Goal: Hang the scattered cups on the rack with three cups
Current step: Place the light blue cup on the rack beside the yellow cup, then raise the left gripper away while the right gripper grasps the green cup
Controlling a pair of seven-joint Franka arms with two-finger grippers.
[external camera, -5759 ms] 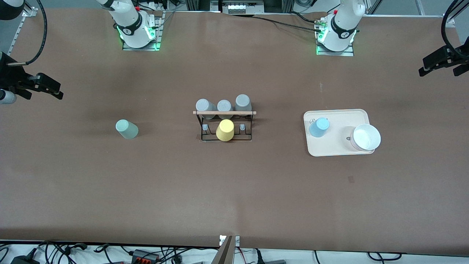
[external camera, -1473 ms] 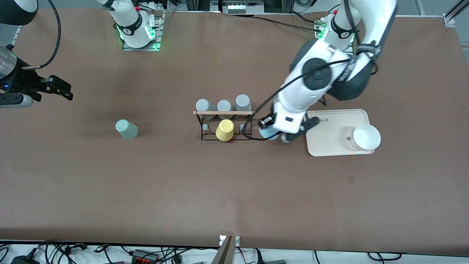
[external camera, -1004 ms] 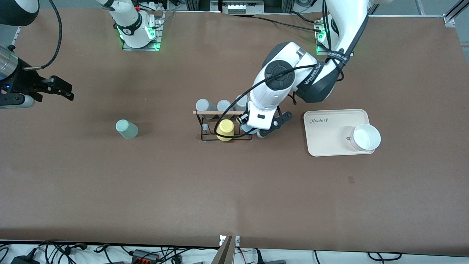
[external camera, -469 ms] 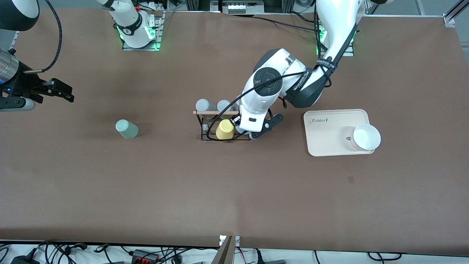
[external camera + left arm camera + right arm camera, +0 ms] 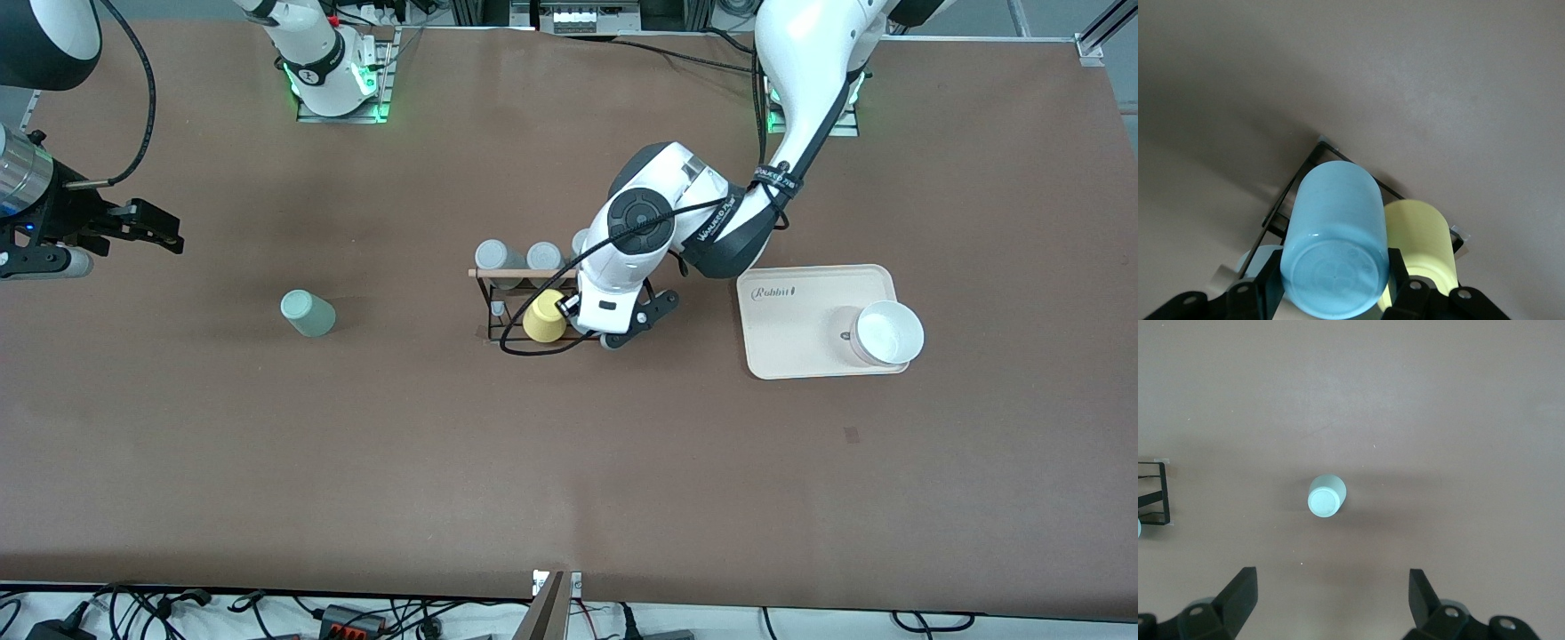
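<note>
The light blue tapered plastic cup (image 5: 1336,243) sits pinched between the left gripper's (image 5: 1331,290) black fingers (image 5: 1268,283), held over the small black wire rack (image 5: 507,307), just beside the yellow cup (image 5: 545,317) hung there. The pale mint green plastic cup (image 5: 307,313) stands toward the right arm's end of the brown table (image 5: 356,462); the right gripper (image 5: 1331,600) waits spread wide above it.
</note>
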